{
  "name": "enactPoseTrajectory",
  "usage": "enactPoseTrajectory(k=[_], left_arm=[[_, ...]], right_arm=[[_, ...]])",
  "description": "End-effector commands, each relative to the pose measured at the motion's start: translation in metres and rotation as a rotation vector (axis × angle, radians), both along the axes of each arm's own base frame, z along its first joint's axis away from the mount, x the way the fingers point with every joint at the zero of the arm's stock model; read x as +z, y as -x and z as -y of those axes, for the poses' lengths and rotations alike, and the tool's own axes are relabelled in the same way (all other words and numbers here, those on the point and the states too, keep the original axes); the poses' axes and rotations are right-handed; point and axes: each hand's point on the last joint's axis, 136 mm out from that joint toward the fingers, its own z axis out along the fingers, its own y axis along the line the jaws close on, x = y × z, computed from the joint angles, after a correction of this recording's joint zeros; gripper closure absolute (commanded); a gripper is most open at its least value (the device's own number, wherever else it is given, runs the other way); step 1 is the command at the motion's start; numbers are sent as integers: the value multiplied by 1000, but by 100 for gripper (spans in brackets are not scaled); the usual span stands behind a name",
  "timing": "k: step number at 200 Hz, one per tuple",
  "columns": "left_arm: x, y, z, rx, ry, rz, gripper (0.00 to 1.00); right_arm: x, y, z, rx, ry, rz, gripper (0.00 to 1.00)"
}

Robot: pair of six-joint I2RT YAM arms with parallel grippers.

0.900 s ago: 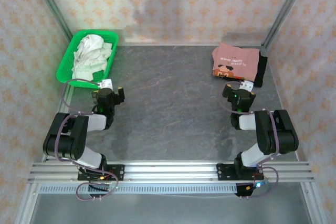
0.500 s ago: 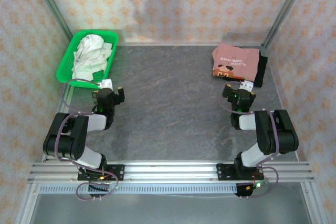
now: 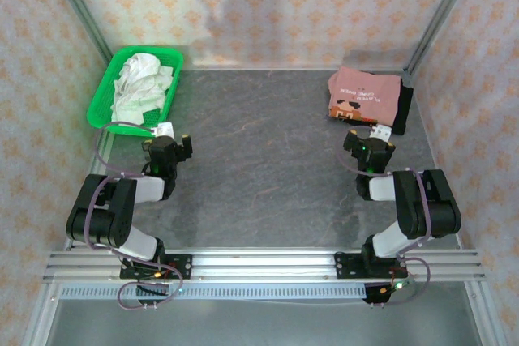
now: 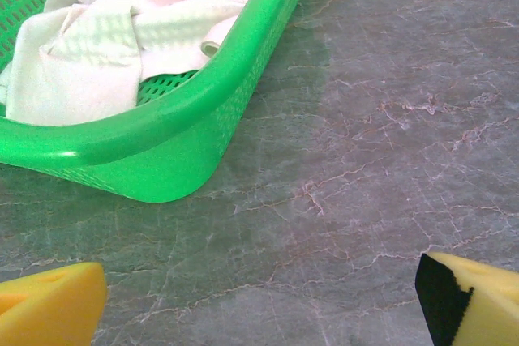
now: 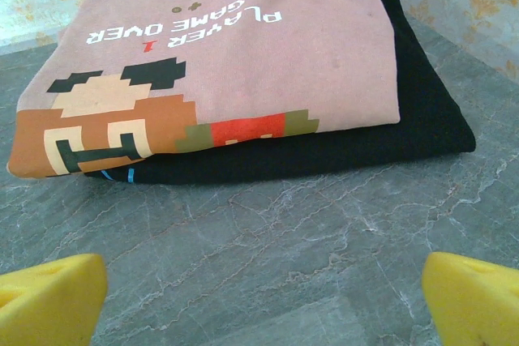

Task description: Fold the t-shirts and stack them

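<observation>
- Cloth from above: cream shirt [image 3: 139, 87] lies crumpled inside the basket [image 3: 97, 107]; pink shirt [image 3: 362, 93] sits folded on black shirt [image 3: 404, 107], well apart from the basket.
- Left wrist: left gripper [image 4: 259, 305], spread and empty, is just beside the basket; the cream shirt looks light and limp, so pinching a raised fold seems best.
- Right wrist: right gripper [image 5: 259, 297] is spread, empty, facing the pink shirt.
</observation>
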Motion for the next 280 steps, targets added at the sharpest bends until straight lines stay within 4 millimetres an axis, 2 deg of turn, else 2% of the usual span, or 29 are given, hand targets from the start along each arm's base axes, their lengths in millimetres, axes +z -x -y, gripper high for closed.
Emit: enactPoseTrajectory(k=[1,6,12,25,43,60,82,100,114,130,137,140,147,179,184,197,233,250,280], left_arm=[[46,-7,8,-17,-13,-12,8],[60,-7,10,1,10,-33,8],[75,-3,13,11,48,-56,7],[107,5,25,6,116,-44,3],[137,23,47,-31,190,-33,0],[159,37,55,-37,251,-30,0],[191,42,47,0,247,-65,0],[211,28,34,41,207,-156,0],[222,14,13,105,203,-223,0],[217,-8,-11,156,165,-319,0],[210,-17,-22,180,146,-371,0],[208,-21,-28,195,143,-388,0],[199,-28,-41,228,158,-436,0],[170,-72,-81,287,216,-479,0],[154,-81,-85,293,223,-510,0],[133,-95,-93,302,242,-548,0],[87,-126,-117,371,249,-617,3],[66,-132,-131,413,263,-632,5],[49,-142,-155,469,233,-619,9]], right_arm=[[34,6,-8,40,1,43,1],[46,9,-4,6,-29,27,1],[50,17,-1,-27,-63,-32,1],[69,32,-15,34,-125,-51,0],[79,55,-32,101,-227,-56,1],[84,71,-44,154,-278,-96,1],[85,78,-60,210,-357,-184,1],[85,73,-79,281,-431,-280,1],[88,64,-91,325,-486,-337,1],[93,51,-104,360,-546,-385,1],[101,45,-108,374,-567,-385,1],[96,43,-110,371,-577,-408,1],[99,36,-116,382,-591,-419,1],[120,20,-156,476,-629,-443,1],[123,18,-163,491,-635,-448,1],[127,17,-184,529,-649,-478,1],[129,19,-242,608,-670,-574,1],[131,20,-265,632,-679,-602,1],[134,26,-292,679,-688,-629,1]])
